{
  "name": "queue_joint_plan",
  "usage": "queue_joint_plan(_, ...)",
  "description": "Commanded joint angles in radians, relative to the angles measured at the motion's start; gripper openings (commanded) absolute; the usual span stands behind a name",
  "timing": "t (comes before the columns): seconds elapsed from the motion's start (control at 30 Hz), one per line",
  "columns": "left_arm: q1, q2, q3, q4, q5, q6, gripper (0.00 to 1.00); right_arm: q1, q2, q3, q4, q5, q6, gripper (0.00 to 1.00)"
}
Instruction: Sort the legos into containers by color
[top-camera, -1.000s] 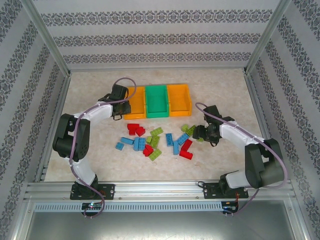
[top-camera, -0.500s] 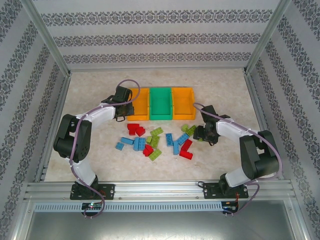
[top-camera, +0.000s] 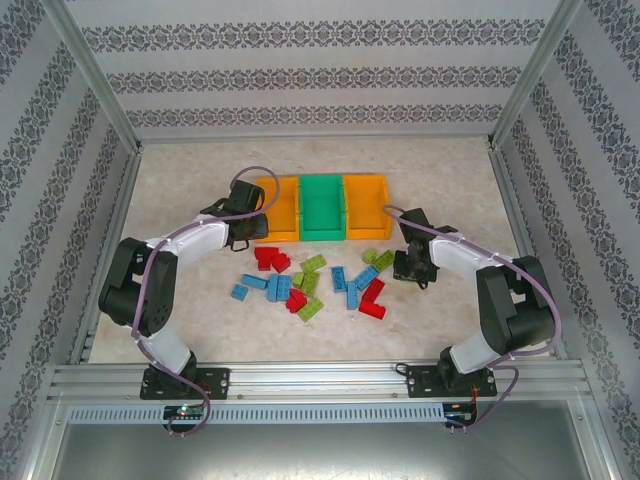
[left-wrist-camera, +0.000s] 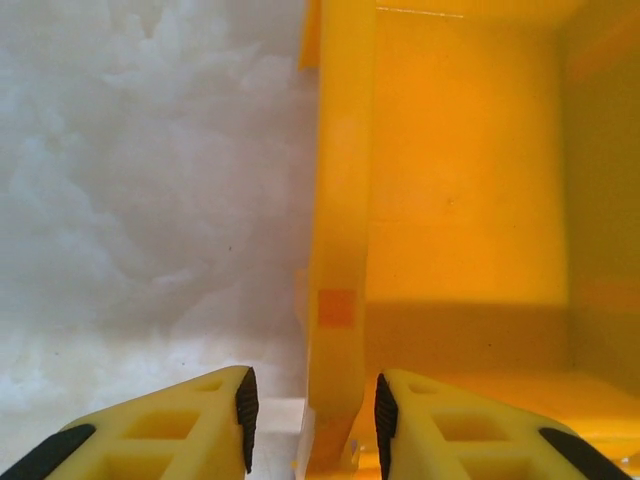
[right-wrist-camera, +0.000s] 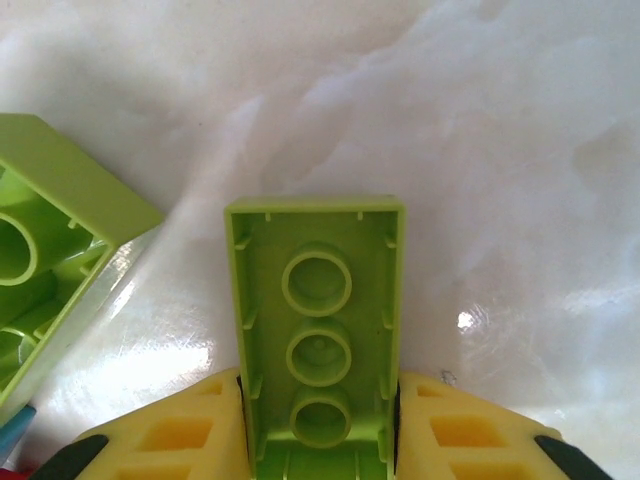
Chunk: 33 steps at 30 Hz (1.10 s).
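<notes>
The right claw (right-wrist-camera: 320, 425) is clamped on a lime green brick (right-wrist-camera: 318, 300), hollow underside showing. The left claw (left-wrist-camera: 312, 415) stands parted, a finger either side of the orange bin (left-wrist-camera: 340, 200) wall.

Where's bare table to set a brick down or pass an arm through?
Free: the strip of table between the pile and the near rail; behind the bins; right of the right orange bin. Crowded: the middle pile, with the right gripper shut on a lime brick at its right edge.
</notes>
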Motion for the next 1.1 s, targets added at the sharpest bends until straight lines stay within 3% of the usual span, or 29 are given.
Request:
queue_joint_plan(0.0, -0.013, -0.034, -0.021, 0.003, -0.036, -0.002, 0.41, 0.014, -0.017, 0.002, 0.003, -0.035, -0.017, 0.27)
queue_joint_plan(0.07, -0.013, -0.044, -0.027, 0.003, -0.044, -0.007, 0.46, 0.015, -0.047, 0.002, -0.011, -0.028, -0.018, 0.27)
queue_joint_plan(0.23, -0.015, -0.086, -0.049, 0.022, -0.05, 0.002, 0.69, 0.024, -0.168, 0.028, -0.037, -0.022, -0.024, 0.26)
queue_joint_plan(0.43, -0.041, -0.137, -0.066, 0.029, -0.064, 0.079, 0.85, 0.059, -0.188, 0.172, -0.05, -0.041, -0.045, 0.25)
queue_joint_plan(0.77, -0.209, -0.165, -0.074, 0.026, -0.126, 0.224, 0.89, 0.103, 0.168, 0.508, -0.044, -0.052, -0.077, 0.26)
queue_joint_plan(1.07, -0.288, -0.152, -0.09, 0.064, -0.007, 0.286, 0.87, 0.081, 0.378, 0.636, -0.041, -0.057, -0.046, 0.31)
